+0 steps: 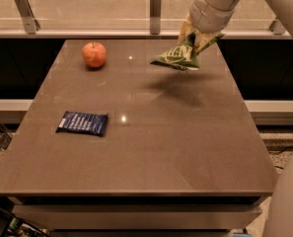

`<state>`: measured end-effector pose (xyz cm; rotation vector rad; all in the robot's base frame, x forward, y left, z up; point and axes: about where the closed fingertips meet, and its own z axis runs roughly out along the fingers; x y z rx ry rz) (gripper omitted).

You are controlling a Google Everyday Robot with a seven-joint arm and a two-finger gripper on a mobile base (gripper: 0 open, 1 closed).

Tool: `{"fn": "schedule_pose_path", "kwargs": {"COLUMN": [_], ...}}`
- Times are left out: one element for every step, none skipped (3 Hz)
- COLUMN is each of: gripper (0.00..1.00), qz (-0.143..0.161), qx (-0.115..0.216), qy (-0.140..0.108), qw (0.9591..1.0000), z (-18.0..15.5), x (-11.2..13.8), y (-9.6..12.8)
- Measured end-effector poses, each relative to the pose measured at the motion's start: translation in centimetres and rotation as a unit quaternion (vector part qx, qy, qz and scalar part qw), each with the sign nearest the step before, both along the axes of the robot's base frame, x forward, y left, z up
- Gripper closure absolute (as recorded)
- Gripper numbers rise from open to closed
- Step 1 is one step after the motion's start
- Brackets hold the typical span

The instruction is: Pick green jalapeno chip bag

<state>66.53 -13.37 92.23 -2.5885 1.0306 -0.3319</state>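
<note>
The green jalapeno chip bag (177,57) is a wrinkly light-green foil bag with white lettering. It hangs in the air above the far right part of the brown table (151,142), casting a shadow below it. My gripper (195,37) comes down from the upper right on a white arm and is shut on the bag's upper right end.
A red apple (94,54) stands at the far left of the table. A flat dark-blue packet (82,122) lies at the left middle. A glass barrier with metal posts (155,10) runs along the far edge. Part of the robot's white body (289,201) shows at the lower right.
</note>
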Motion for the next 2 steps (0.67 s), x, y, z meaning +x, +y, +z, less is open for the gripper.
{"fn": "schedule_pose_path", "kwargs": {"gripper": [1.0,1.0], "qz": [-0.005,-0.005], "qx": [0.002,0.002], "qy": [-0.011,-0.011], "qw": [0.9999,0.9999], "z": [4.2,4.2], "x": [-0.8,-0.79], "y": [-0.78,-0.77]}}
